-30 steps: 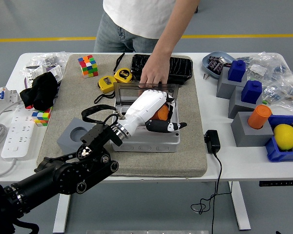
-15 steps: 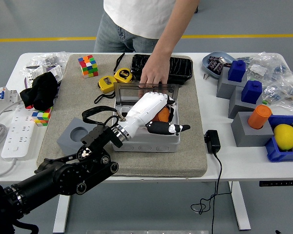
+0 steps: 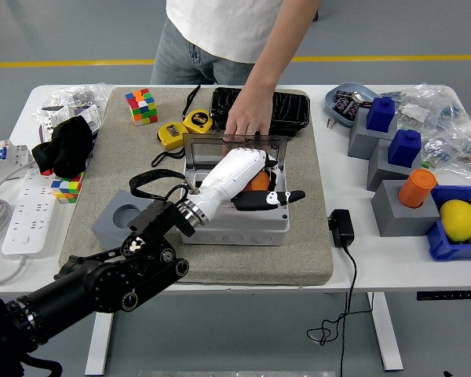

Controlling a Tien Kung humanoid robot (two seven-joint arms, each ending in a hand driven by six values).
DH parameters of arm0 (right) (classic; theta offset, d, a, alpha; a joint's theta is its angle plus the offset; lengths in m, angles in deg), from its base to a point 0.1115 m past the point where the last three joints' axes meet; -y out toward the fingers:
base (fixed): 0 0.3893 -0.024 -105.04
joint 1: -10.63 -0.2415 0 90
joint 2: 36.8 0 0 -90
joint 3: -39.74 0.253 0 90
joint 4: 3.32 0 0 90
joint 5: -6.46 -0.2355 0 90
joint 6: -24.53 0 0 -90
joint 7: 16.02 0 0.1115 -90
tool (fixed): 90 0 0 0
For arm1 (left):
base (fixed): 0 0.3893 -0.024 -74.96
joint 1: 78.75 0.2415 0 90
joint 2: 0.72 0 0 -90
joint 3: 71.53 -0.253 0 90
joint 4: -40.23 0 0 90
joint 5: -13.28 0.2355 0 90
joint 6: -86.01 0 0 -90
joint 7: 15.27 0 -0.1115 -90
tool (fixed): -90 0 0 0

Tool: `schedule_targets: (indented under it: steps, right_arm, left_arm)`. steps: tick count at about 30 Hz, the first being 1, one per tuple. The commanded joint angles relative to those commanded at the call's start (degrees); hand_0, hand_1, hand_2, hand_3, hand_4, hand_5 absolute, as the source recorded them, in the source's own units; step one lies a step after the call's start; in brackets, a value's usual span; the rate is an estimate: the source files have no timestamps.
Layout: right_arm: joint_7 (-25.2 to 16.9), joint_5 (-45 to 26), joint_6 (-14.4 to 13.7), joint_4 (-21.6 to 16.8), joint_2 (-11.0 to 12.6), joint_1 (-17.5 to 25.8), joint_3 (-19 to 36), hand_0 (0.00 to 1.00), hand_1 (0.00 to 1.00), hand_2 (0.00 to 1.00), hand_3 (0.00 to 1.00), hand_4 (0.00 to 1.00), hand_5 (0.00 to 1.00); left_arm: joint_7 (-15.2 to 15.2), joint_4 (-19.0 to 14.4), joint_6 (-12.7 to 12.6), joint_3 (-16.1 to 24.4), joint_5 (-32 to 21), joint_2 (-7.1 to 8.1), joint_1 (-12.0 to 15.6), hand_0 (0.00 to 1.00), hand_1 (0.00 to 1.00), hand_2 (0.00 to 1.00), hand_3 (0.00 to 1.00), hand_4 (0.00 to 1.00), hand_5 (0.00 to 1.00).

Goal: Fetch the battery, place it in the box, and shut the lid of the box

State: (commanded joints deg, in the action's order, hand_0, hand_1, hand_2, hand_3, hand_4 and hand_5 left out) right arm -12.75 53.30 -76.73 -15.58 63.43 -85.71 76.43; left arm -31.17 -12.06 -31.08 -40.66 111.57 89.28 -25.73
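left hand (image 3: 247, 182) over box (image 3: 235, 224) | grip unclear | orange battery (image 3: 259, 182) mostly hidden | person's hand (image 3: 247, 118) on lid (image 3: 231, 145)

A white counter (image 3: 361, 271) on light metal legs (image 3: 386, 330) stands on a smooth grey floor (image 3: 63, 31). A yellow line (image 3: 63, 63) is painted straight across the floor behind the counter, running from the left edge to the right. A beige-grey mat (image 3: 298, 259) covers the counter's middle. The light is even and soft, with only faint shadows under the counter.
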Motion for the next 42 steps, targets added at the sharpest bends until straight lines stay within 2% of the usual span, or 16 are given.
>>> schedule_targets:
  steps: [1,6,7,12,13,18,19,24,25,30,31,32,36,37,40,42]
  right_arm:
    - [0.0,0.0,0.0,0.0,0.0,0.0,0.1,0.753,0.698,0.716,0.752,0.998,0.982]
    - [0.0,-0.1,0.0,0.0,0.0,0.1,-0.1,0.753,0.698,0.716,0.752,0.998,0.982]
    - [0.0,-0.1,0.0,0.0,0.0,0.1,-0.1,0.753,0.699,0.716,0.752,0.998,0.982]
    - [-0.1,-0.1,0.0,0.0,0.0,0.1,-0.1,0.753,0.699,0.716,0.752,0.998,0.982]
    - [-0.1,-0.1,0.0,0.0,0.0,0.1,0.0,0.753,0.699,0.716,0.752,0.998,0.982]
    - [-0.1,-0.1,0.0,0.1,0.0,0.2,-0.1,0.753,0.699,0.716,0.752,0.998,0.982]
    - [-0.1,-0.1,0.0,0.1,0.0,0.3,-0.1,0.753,0.698,0.716,0.752,0.998,0.981]
    - [-0.1,-0.1,0.1,0.0,-0.1,0.4,-0.1,0.753,0.698,0.716,0.752,0.998,0.981]
    - [-0.1,-0.1,0.1,0.0,-0.1,0.4,-0.1,0.754,0.698,0.716,0.752,0.998,0.979]
    - [-0.2,-0.1,0.0,0.1,-0.1,0.3,-0.1,0.754,0.698,0.716,0.752,0.998,0.979]
    - [-0.2,-0.1,0.0,0.1,0.0,0.3,0.0,0.754,0.699,0.716,0.753,0.998,0.979]
    - [-0.2,-0.1,0.0,0.1,0.0,0.3,0.1,0.754,0.699,0.716,0.753,0.998,0.979]
    - [-0.2,0.0,0.0,0.1,0.0,0.3,0.3,0.754,0.699,0.716,0.753,0.998,0.979]
    - [-0.2,0.0,0.0,0.1,0.0,0.4,0.4,0.753,0.699,0.716,0.753,0.998,0.978]
    - [-0.1,0.1,-0.1,0.1,-0.1,0.4,0.7,0.753,0.699,0.716,0.753,0.998,0.978]
    - [-0.1,0.1,-0.1,0.1,-0.1,0.4,0.8,0.753,0.699,0.716,0.753,0.998,0.978]
  left_arm:
    - [-0.1,0.1,0.0,0.0,0.0,0.0,0.0,0.074,0.002,0.081,0.217,0.973,0.998]
    - [-0.4,0.3,0.6,0.2,0.0,0.0,0.1,0.074,0.002,0.081,0.217,0.973,0.998]
    - [-0.4,0.3,0.9,0.3,-0.1,0.0,0.1,0.167,0.116,0.184,0.306,0.979,0.998]
    - [-0.5,0.5,1.5,0.3,0.1,0.0,0.3,0.167,0.116,0.184,0.306,0.979,0.998]
    - [-0.5,0.5,1.7,0.4,0.1,0.0,0.3,0.337,0.47,0.459,0.481,0.983,0.998]
    - [-0.8,0.7,1.5,0.4,0.0,0.0,0.6,0.337,0.47,0.459,0.481,0.983,0.998]
    - [-0.9,0.7,1.1,0.4,-0.1,0.0,0.7,0.527,0.521,0.515,0.513,0.988,0.998]
    - [-1.1,0.4,0.1,0.4,0.0,0.0,0.8,0.527,0.521,0.515,0.513,0.988,0.998]
    - [-1.1,0.3,-0.1,0.5,0.1,0.0,0.9,0.472,0.353,0.387,0.471,0.994,0.998]
    - [-0.8,-2.8,-0.3,0.5,1.5,0.84,1.3,0.472,0.353,0.387,0.471,0.994,0.998]
    - [-0.5,-3.9,-0.1,0.4,2.1,1.21,1.4,0.37,0.249,0.283,0.412,0.998,0.998]
    - [-0.1,-5.3,0.1,0.3,2.9,1.68,1.6,0.37,0.249,0.283,0.412,0.998,0.998]
    - [2.3,-11.7,2.8,0.4,6.1,3.67,2.7,0.37,0.249,0.283,0.412,0.998,0.998]
    - [3.2,-13.1,4.0,0.8,6.9,4.26,3.1,0.307,0.166,0.233,0.349,0.998,0.998]
    - [6.9,-19.3,10.3,2.4,8.1,5.87,4.2,0.307,0.166,0.233,0.349,0.998,0.998]
    - [11.1,-24.3,15.5,4.9,6.0,6.81,5.0,0.307,0.166,0.233,0.349,0.998,0.998]
